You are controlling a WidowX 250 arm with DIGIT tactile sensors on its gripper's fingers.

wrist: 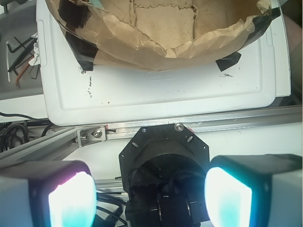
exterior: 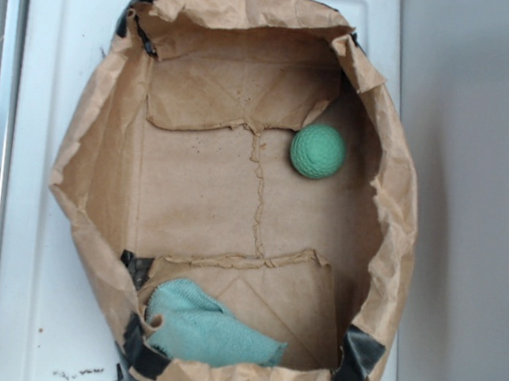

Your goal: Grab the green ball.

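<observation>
The mint-green knitted ball (exterior: 318,152) lies inside an open brown paper bag (exterior: 93,154), at its right side towards the far end. The ball does not show in the wrist view. My gripper (wrist: 150,201) is not in the exterior view. In the wrist view its two glowing pads (wrist: 71,201) stand wide apart with nothing between them, over the robot's black base and well short of the paper bag (wrist: 142,42). The gripper is open and empty.
A flat teal-green terry cloth (exterior: 206,329) lies in the bag's near-left corner. The bag rests on a white plastic lid (exterior: 30,220), also seen in the wrist view (wrist: 156,92). An aluminium rail (wrist: 227,123) runs along its edge. Cables and tools (wrist: 19,47) lie at the left.
</observation>
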